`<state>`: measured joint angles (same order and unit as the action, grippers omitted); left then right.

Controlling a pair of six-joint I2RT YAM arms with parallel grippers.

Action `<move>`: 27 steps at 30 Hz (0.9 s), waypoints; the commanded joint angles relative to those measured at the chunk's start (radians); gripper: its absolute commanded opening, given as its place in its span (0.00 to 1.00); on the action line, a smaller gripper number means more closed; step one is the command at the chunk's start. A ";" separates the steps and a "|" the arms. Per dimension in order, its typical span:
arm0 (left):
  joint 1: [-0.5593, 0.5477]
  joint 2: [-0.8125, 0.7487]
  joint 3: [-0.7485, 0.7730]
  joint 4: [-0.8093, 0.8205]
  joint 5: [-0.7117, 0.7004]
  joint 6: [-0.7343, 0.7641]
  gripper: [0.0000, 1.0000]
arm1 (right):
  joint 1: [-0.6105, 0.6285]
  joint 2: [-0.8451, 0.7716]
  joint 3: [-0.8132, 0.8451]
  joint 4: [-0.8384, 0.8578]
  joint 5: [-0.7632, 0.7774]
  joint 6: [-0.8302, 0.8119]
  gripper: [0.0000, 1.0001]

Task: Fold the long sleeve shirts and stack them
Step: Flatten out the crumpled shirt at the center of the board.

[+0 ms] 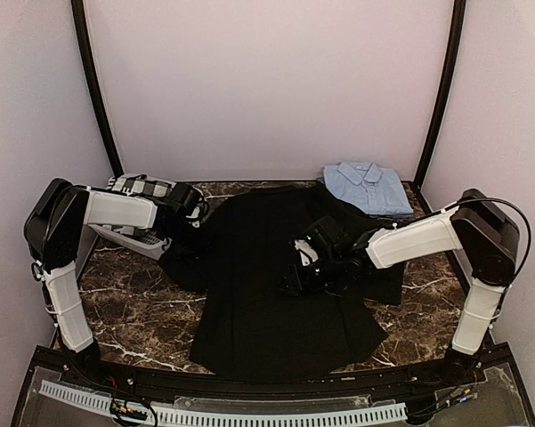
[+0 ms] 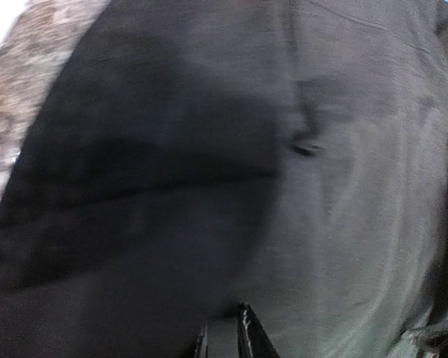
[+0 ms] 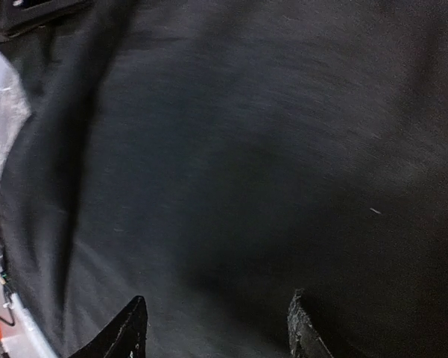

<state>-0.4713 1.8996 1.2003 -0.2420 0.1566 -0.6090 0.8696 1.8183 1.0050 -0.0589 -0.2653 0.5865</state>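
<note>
Folding of black shirt (image 1: 267,294) in hand at mid-desk (image 1: 133,311): spread nearly flat over the marble top, hem by the near edge, upper part toward the far edge, left sleeve side bunched toward the left edge. Light blue shirt (image 1: 367,185) already folded, collar up, at the far right corner, right up against the black shirt and ready as base of the stack.

Left fingers (image 1: 196,208) (image 2: 247,339) at the bunched left shoulder or sleeve, drawn close together with only a slit between; pinching cloth or not, impossible to tell from either view. Right fingers (image 1: 295,276) (image 3: 130,332) part open over the middle of the shirt, nothing between them, plain dark cloth below.

Judged early in the fold: body seemingly at full width, no side clearly turned over. Next move, likely: the left fingers opening again by the left shoulder, then a brief close on the right. Thin, soft cloth, so a low approach and a grip on one layer only.

In the way: the right arm itself, lying over the fold's probable landing zone, and loose wrinkles by the left shoulder, apt to drag.
</note>
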 commanded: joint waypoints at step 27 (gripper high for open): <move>0.043 -0.158 -0.043 -0.181 -0.020 0.126 0.14 | -0.025 -0.245 -0.048 -0.202 0.149 -0.015 0.63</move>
<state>-0.4110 1.8179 1.0977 -0.3283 0.1127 -0.4858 0.9028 1.6646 0.8837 -0.1928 -0.1585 0.5945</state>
